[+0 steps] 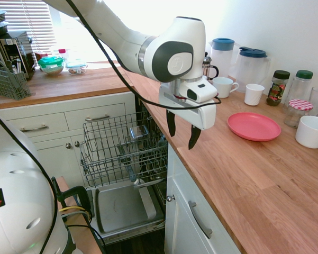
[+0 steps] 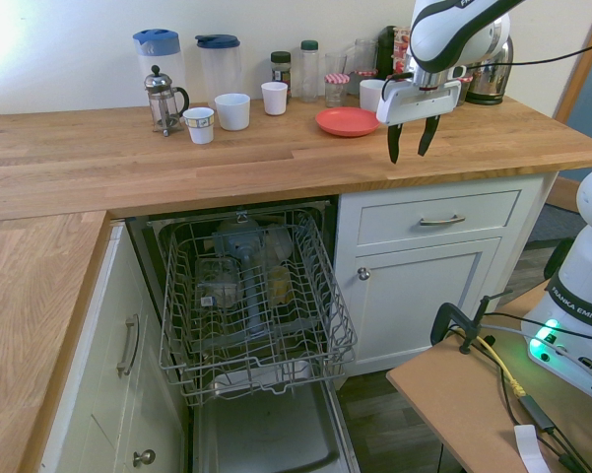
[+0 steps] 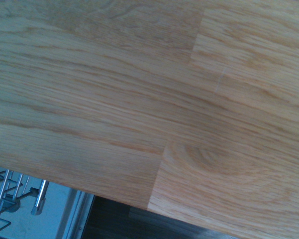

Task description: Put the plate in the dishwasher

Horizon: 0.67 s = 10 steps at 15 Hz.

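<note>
Wooden tabletop (image 1: 264, 196) holds the red plate (image 1: 253, 127), lying flat near the mugs (image 2: 274, 98). The fingers (image 2: 412, 142) are spread and empty; grasping the low rim carelessly could push the plate into the mugs or let it slip short of the dishwasher rack (image 2: 251, 305).

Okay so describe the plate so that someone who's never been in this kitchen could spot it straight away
Find the long wooden counter running along the wall above the open dishwasher. Near its back, beside the row of jars and white cups, lies the plate, round and shallow with a raised rim. It's coral red and flat, while the cups are white and upright.
</note>
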### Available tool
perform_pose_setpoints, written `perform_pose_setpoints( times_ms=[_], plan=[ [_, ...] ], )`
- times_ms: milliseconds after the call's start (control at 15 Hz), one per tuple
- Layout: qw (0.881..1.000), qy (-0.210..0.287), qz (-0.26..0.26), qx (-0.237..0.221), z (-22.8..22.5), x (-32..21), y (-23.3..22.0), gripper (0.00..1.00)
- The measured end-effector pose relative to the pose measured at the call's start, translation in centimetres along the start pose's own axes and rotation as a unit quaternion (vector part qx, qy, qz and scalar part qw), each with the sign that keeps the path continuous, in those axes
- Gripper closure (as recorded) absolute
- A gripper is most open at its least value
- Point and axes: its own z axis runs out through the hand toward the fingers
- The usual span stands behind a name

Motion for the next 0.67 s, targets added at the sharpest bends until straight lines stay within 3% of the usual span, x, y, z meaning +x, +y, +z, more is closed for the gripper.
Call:
perform_pose_setpoints(
  times_ms=[400, 667],
  plan=[
    [1.0, 0.011, 0.006, 0.015, -0.2, 0.7, -0.1, 0.0],
    [0.999, 0.006, 0.015, 0.046, -1.5, 3.9, 0.0, 0.0]
  ],
)
